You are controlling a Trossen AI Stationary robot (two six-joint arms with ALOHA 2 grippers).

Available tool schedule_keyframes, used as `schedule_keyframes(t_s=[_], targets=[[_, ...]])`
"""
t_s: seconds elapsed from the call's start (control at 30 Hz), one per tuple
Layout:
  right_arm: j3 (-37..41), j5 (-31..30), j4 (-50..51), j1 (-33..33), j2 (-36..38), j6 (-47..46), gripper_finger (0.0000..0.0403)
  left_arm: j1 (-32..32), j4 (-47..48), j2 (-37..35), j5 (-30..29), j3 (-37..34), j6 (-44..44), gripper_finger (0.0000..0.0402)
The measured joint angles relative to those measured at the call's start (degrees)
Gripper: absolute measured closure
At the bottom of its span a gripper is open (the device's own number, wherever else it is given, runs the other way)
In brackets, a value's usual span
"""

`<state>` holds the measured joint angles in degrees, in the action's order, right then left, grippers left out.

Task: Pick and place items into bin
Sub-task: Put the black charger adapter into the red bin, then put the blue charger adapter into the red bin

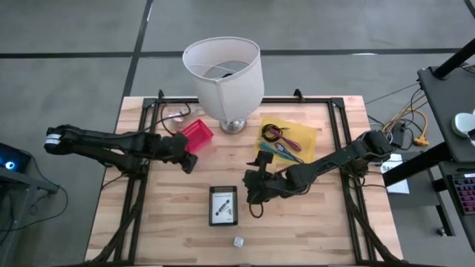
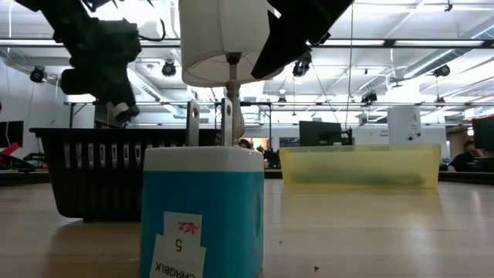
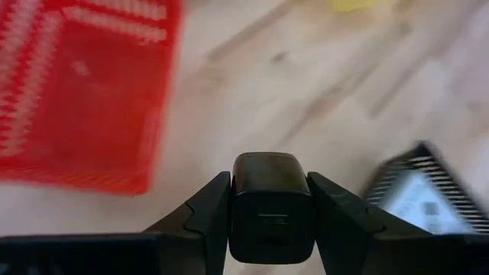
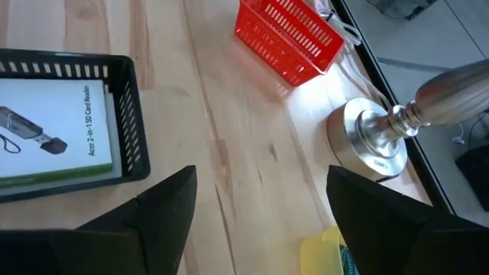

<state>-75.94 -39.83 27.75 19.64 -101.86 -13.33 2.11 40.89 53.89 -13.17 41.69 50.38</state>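
From above, my left gripper (image 1: 190,162) hangs beside the red basket (image 1: 197,133), near the worktop's far edge. Its wrist view shows the jaws clamped on a small dark block (image 3: 272,206), rigid and light, gripped across its flat sides. The right gripper (image 4: 260,221), jaws wide and empty, faces the black bin (image 4: 130,122) mid-worktop.

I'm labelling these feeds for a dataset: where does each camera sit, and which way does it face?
High: overhead, facing down on the table; both arms.
Low: table height, facing the room; blue box; arms overhead.
Left wrist: past the left pincer, shut on a black block.
Right wrist: past the open right pincer, toward the lamp base.
Both wrists share the red basket.
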Motion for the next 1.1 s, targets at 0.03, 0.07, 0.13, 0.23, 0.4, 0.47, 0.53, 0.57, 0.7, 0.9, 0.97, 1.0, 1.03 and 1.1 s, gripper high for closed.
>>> schedule_keyframes(t_s=[0.03, 0.07, 0.13, 0.23, 0.4, 0.47, 0.53, 0.57, 0.7, 0.9, 0.97, 1.0, 1.03, 1.1], targets=[[0.0, 0.0, 0.01, 0.0, 0.0, -0.06, 0.0129, -0.4, 1.56, -0.14, -0.62, -0.02, -0.02, 0.027], [0.0, 0.0, 0.02, 0.0, 0.0, -0.13, 0.0129, -0.87, 2.44, -0.24, -1.21, -0.07, -0.08, 0.027], [0.0, 0.0, 0.04, 0.0, 0.0, -0.19, 0.013, -1.85, 2.99, -0.31, -3.4, -0.12, -0.25, 0.027], [0.0, -0.02, 0.08, 0.0, 0.0, -0.21, 0.0132, -3.44, 3.74, -0.2, -8.43, -0.49, -0.32, 0.027], [0.0, -0.02, 0.11, -0.02, 0.0, -0.21, 0.0133, -5.97, 3.5, 0.47, -14.0, -1.04, -1.63, 0.027], [0.0, -0.02, 0.1, -0.02, 0.0, -0.21, 0.0133, -6.97, 3.63, 1.05, -15.4, -1.14, -3.61, 0.027], [0.02, -0.02, 0.08, -0.02, -0.02, -0.21, 0.0135, -8.0, 3.33, 1.9, -16.38, -1.14, -5.5, 0.027], [0.04, -0.02, 0.08, -0.02, -0.02, -0.21, 0.0136, -8.44, 3.34, 2.34, -16.57, -1.16, -6.48, 0.027], [0.09, -0.04, 0.06, -0.02, -0.02, -0.21, 0.014, -9.84, 3.19, 4.6, -17.24, -1.16, -9.47, 0.0258], [0.09, -0.04, 0.04, -0.02, -0.02, -0.2, 0.0137, -10.81, 3.11, 8.54, -19.18, -1.16, -10.48, 0.0215], [0.09, -0.04, 0.04, -0.02, -0.02, -0.21, 0.0136, -10.97, 3.12, 9.67, -19.56, -1.16, -10.48, 0.0206], [0.09, -0.04, 0.04, -0.02, -0.02, -0.21, 0.0136, -11.06, 3.1, 10.18, -19.58, -1.16, -10.48, 0.0201], [0.09, -0.04, 0.04, -0.02, -0.02, -0.21, 0.0135, -11.06, 3.13, 10.6, -19.56, -1.16, -10.46, 0.0197], [0.09, -0.04, 0.04, -0.02, -0.02, -0.21, 0.0136, -11.06, 3.12, 11.19, -19.56, -1.16, -10.46, 0.019]])
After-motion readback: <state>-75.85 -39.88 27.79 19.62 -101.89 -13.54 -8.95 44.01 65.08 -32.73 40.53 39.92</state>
